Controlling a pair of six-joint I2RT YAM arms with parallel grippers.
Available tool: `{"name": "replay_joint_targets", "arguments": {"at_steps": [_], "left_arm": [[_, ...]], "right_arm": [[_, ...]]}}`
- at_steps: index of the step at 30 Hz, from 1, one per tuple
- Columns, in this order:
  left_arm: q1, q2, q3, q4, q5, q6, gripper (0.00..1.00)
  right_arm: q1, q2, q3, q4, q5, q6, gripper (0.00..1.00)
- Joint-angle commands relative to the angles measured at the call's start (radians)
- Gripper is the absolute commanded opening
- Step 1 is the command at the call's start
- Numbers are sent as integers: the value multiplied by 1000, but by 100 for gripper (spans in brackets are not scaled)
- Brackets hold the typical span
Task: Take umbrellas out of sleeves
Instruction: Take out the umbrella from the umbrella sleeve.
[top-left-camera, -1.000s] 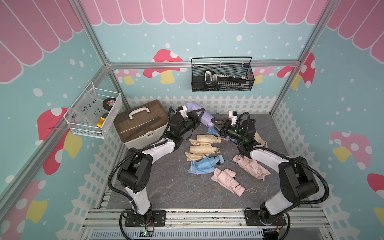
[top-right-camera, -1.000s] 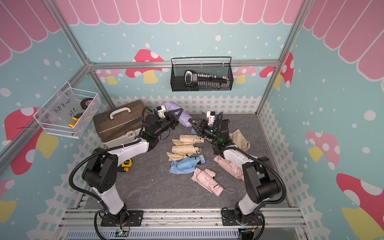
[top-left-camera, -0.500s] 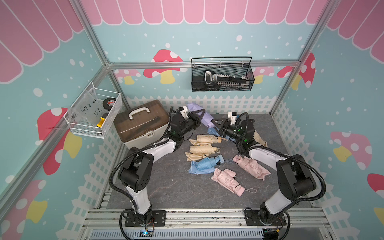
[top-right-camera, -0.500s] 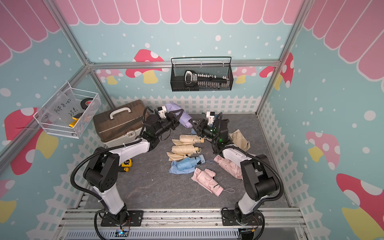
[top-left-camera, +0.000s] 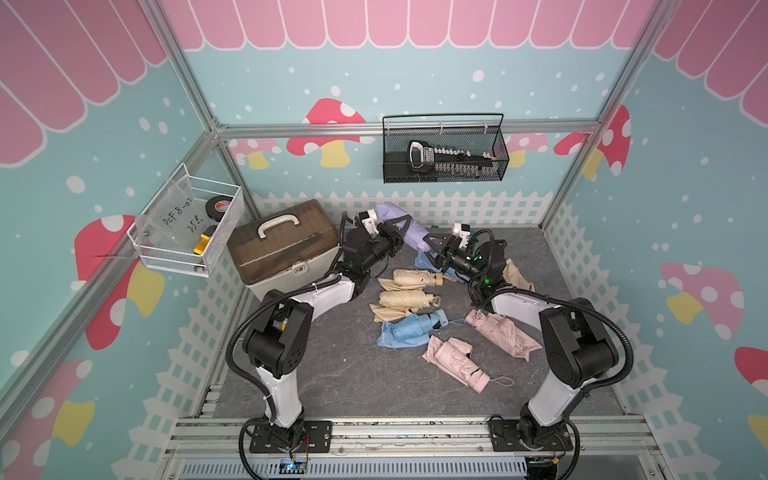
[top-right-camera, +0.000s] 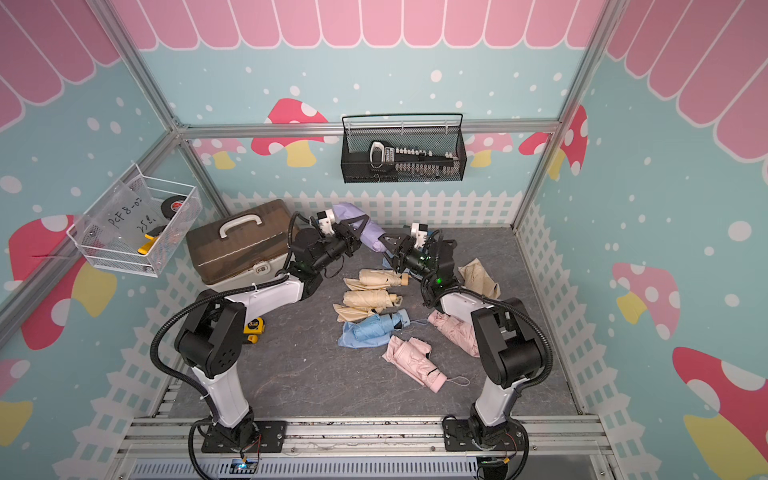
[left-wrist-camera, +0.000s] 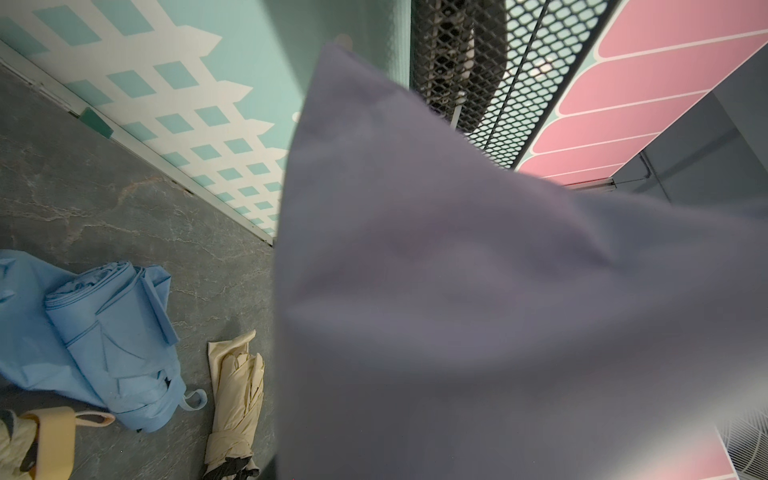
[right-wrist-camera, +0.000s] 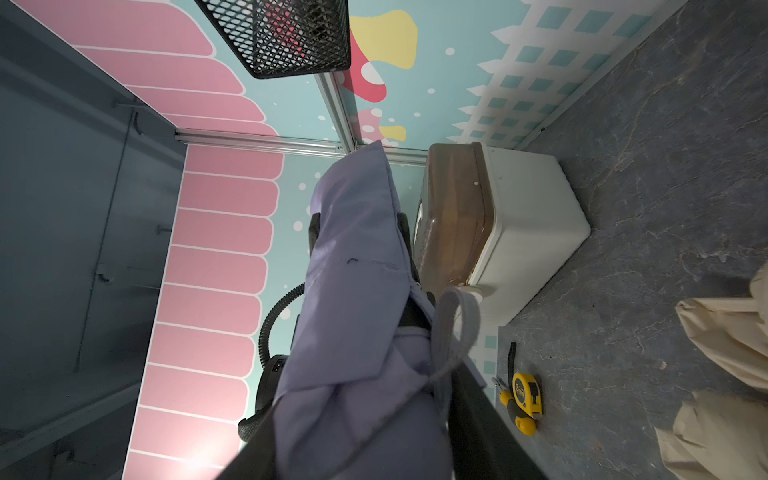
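Holding the lilac sleeve (top-left-camera: 388, 211) aloft near the back fence (top-left-camera: 457, 205), your left gripper (top-left-camera: 400, 224) pinches its closed end while the right gripper (top-left-camera: 430, 249) straddles the lilac umbrella (right-wrist-camera: 365, 415) at the mouth — whether those jaws bite, you cannot tell. The long axis runs gripper to gripper, so the draw should go straight along it — right arm away from left.

Brown-lidded case (top-left-camera: 282, 249), black mesh basket (top-left-camera: 399, 141), tape measure (top-right-camera: 253, 326)

The white-and-black left arm (top-left-camera: 328, 291) and right arm (top-left-camera: 519, 307) reach forward and inward, raised, with the left gripper (top-left-camera: 401, 230) clamping the smooth lilac fabric sleeve (top-left-camera: 390, 212) and the right gripper (top-left-camera: 430, 246) clamping the pleated lilac umbrella (top-left-camera: 417, 240).
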Motion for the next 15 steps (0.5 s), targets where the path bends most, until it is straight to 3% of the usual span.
{"name": "replay_joint_targets", "arguments": {"at_steps": [1, 7, 10, 15], "left_arm": [[-34, -2, 53, 104, 73, -14, 17], [-39, 9, 64, 78, 95, -14, 19], [-35, 2, 53, 59, 99, -10, 27], [-15, -19, 19, 15, 124, -1, 57]], "right_arm": [[17, -3, 24, -14, -33, 30, 41], [17, 8, 35, -10, -45, 30, 22], [14, 13, 31, 7, -50, 25, 17], [0, 16, 23, 40, -70, 15, 15]]}}
